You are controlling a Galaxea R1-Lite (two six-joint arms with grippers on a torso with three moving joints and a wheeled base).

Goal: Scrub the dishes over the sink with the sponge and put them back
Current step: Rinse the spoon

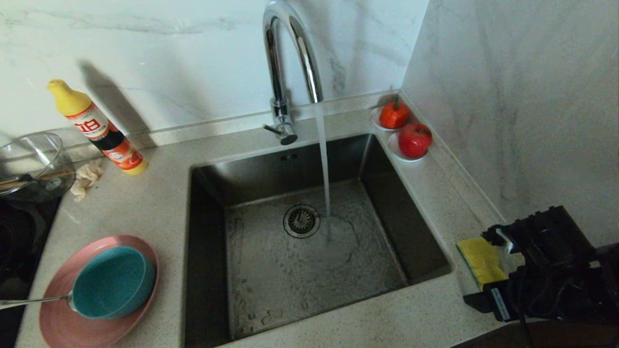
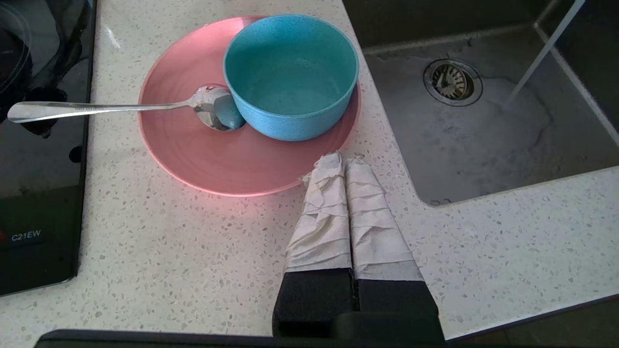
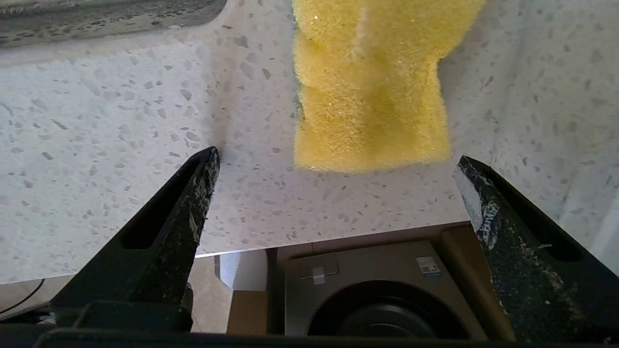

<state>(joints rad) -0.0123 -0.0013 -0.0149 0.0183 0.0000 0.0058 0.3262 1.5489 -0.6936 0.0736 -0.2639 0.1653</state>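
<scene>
Left of the sink (image 1: 271, 285), a pink plate (image 1: 58, 324) carries a teal bowl (image 1: 113, 282) and a silver spoon (image 1: 34, 301) whose handle sticks out to the left. The yellow sponge (image 1: 478, 258) lies on the counter right of the sink. My right gripper (image 1: 478, 268) stands open, level with the counter, its fingers either side of the sponge's near end without touching it; the sponge (image 3: 372, 96) sits just ahead of the gripper (image 3: 338, 159). My left gripper (image 2: 344, 162) is shut on nothing, hovering by the plate's (image 2: 217, 159) near rim, short of the bowl (image 2: 290, 72) and spoon (image 2: 96, 108).
Water runs from the chrome tap (image 1: 280, 72) into the basin beside the drain (image 1: 301, 221). A detergent bottle (image 1: 96, 128), beige cloth (image 1: 87, 176) and glass bowl (image 1: 29, 164) stand back left. Two red fruits on saucers (image 1: 414, 139) fill the back right corner. A black cooktop (image 2: 38, 145) borders the plate.
</scene>
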